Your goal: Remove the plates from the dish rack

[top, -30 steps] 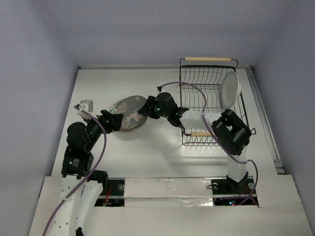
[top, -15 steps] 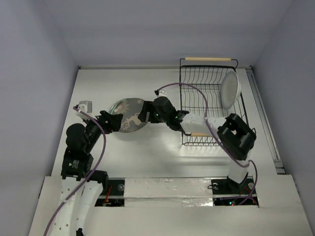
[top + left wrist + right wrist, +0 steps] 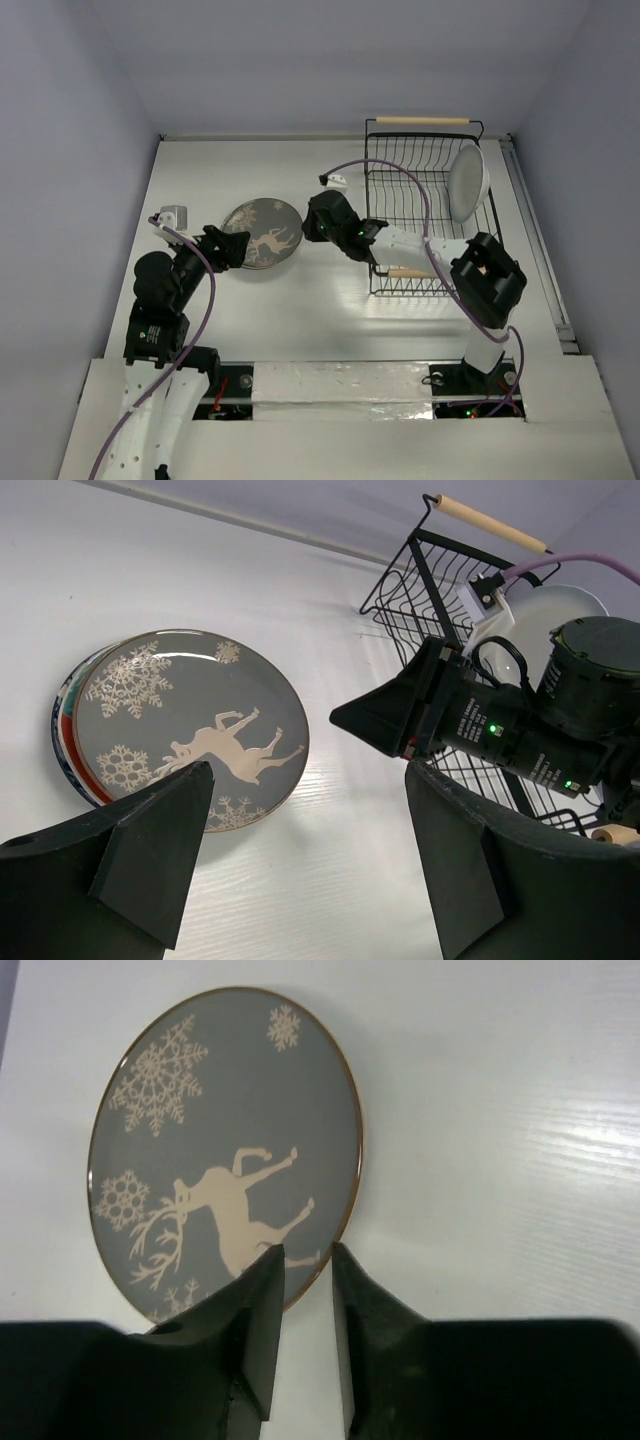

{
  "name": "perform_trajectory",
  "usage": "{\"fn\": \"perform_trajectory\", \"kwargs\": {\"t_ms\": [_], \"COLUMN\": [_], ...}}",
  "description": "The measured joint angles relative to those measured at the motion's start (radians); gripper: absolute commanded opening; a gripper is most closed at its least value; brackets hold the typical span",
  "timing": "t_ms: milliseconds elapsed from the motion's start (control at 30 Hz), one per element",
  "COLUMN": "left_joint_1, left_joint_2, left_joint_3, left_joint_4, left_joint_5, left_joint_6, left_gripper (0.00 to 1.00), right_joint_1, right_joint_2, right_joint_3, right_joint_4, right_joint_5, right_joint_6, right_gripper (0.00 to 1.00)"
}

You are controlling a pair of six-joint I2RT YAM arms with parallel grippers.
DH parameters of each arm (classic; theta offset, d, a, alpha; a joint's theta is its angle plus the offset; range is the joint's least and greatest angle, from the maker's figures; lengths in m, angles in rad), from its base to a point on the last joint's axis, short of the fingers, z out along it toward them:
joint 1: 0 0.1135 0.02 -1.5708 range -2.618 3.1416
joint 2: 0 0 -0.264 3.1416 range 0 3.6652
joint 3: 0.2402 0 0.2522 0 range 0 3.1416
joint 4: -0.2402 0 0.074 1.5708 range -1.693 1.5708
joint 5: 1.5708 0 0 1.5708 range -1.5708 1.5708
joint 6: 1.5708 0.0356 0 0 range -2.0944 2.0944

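A grey-brown plate with a pale deer and snowflakes [image 3: 262, 232] lies flat on top of a stack on the table, also in the left wrist view [image 3: 190, 730] and the right wrist view [image 3: 225, 1140]. A red-and-teal rim [image 3: 64, 730] shows under it. My right gripper [image 3: 310, 224] hovers at the plate's right edge, jaws slightly apart and holding nothing [image 3: 305, 1250]. My left gripper [image 3: 238, 248] is wide open and empty at the stack's near left side [image 3: 305, 780]. A plain white plate [image 3: 467, 182] stands on edge in the black wire dish rack [image 3: 400, 165].
The rack's wooden handles are at the far side [image 3: 420, 120] and the near side [image 3: 408, 272]. The right arm's forearm [image 3: 400, 242] crosses the rack's near left corner. Purple cables [image 3: 385, 172] loop over the rack. Walls close the table on three sides.
The right gripper lowered the grey-brown plate flat onto the stack, let it go, and drew back a little to the right. The left arm stayed still.
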Motion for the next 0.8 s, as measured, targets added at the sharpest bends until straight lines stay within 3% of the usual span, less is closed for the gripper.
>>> {"fn": "perform_trajectory", "kwargs": {"t_ms": [100,333,533,633,767,800], "left_joint_1": [0.000,0.000,0.000,0.000,-0.002,-0.006], "left_joint_2": [-0.001,-0.006,-0.014,-0.029,-0.053,-0.060], "left_joint_3": [0.000,0.000,0.000,0.000,0.000,0.000], "left_joint_4": [0.000,0.000,0.000,0.000,0.000,0.000], "left_joint_5": [0.002,0.005,0.010,0.011,0.014,0.014], "left_joint_6": [0.000,0.000,0.000,0.000,0.000,0.000], "left_gripper": [0.75,0.75,0.75,0.75,0.75,0.75], "right_joint_1": [0.000,0.000,-0.013,-0.089,-0.333,-0.386], "right_joint_2": [0.026,-0.019,-0.304,-0.435,-0.573,-0.599], "right_joint_3": [0.039,0.036,0.025,0.027,-0.041,-0.068], "right_joint_4": [-0.015,-0.032,-0.118,-0.140,-0.163,-0.179], "right_joint_5": [0.016,0.017,0.116,0.141,0.169,0.189], "right_joint_6": [-0.013,-0.072,-0.185,-0.220,-0.233,-0.234], "right_gripper": [0.02,0.03,0.06,0.08,0.21,0.35]}}
